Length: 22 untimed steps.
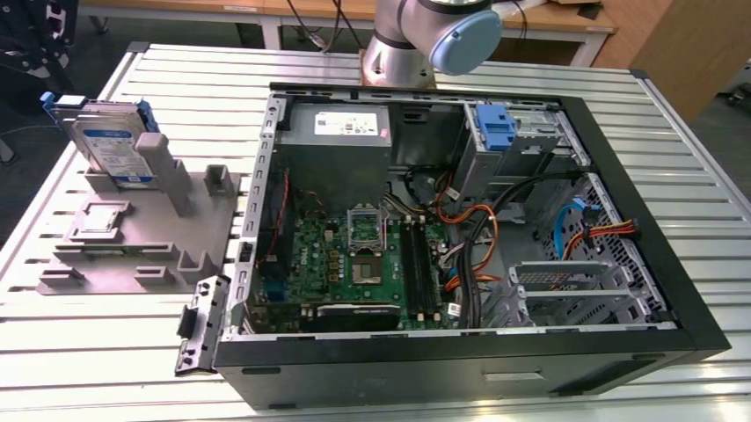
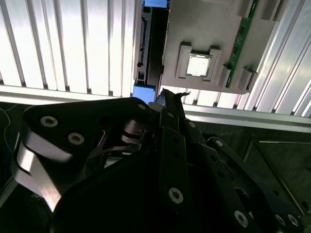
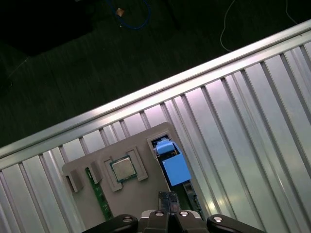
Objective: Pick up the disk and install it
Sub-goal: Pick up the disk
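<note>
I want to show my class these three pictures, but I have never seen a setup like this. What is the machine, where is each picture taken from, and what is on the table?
The machine is a single robot arm with a gripper at its end. The exterior view comes from a camera standing off the arm and looks over a slatted metal table. On the table are an open computer case and, toward the exterior view's left, a grey holder. The disk stands upright in that holder, which also carries a square processor chip. Both wrist views come from cameras riding on the arm; they look down past the gripper at the holder. The disk is not yet picked up.
</note>
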Motion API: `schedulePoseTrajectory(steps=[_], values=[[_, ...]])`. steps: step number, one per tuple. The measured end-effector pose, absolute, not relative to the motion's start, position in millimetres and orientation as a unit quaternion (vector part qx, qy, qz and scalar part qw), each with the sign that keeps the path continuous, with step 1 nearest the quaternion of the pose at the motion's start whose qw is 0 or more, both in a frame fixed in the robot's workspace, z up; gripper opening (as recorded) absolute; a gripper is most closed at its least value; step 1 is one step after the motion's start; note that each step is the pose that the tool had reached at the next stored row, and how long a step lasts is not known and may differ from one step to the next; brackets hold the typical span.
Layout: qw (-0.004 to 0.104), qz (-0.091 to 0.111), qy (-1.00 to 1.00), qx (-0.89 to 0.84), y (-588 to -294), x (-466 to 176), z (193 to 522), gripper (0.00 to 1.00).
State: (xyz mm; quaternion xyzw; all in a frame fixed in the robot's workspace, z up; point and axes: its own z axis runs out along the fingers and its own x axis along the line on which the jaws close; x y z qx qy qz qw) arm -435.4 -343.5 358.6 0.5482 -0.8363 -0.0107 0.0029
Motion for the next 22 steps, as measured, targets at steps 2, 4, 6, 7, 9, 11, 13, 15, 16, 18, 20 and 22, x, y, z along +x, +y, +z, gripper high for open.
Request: schedulePoseTrajectory(steps=[2, 4, 6, 7, 9, 11, 13, 15, 16, 18, 20, 22], values=[[0.003, -0.011, -0.836, 0.548, -343.5, -435.4, 358.6, 0.1], [0.003, -0.011, -0.836, 0.548, -343.5, -435.4, 358.6, 0.1], [0.003, -0.011, -0.836, 0.548, -343.5, -435.4, 358.6, 0.1], [0.003, -0.011, -0.836, 0.548, -343.5, -435.4, 358.6, 0.1], [0.003, -0.011, -0.836, 0.549, -343.5, -435.4, 358.6, 0.1], [0.003, -0.011, -0.832, 0.555, -343.6, -435.4, 358.6, 0.1], [0.003, -0.01, -0.823, 0.568, -343.5, -435.4, 358.2, 0.1], [0.002, -0.01, -0.815, 0.579, -343.6, -435.4, 356.7, 0.1], [0.002, -0.01, -0.813, 0.582, -343.6, -435.4, 356.0, 0.1], [0.002, -0.01, -0.808, 0.589, -343.5, -435.4, 355.1, 0.1], [0.002, -0.01, -0.804, 0.594, -343.5, -435.7, 354.2, 0.11], [0.001, -0.01, -0.804, 0.595, -342.9, -437.0, 353.1, 0.17]])
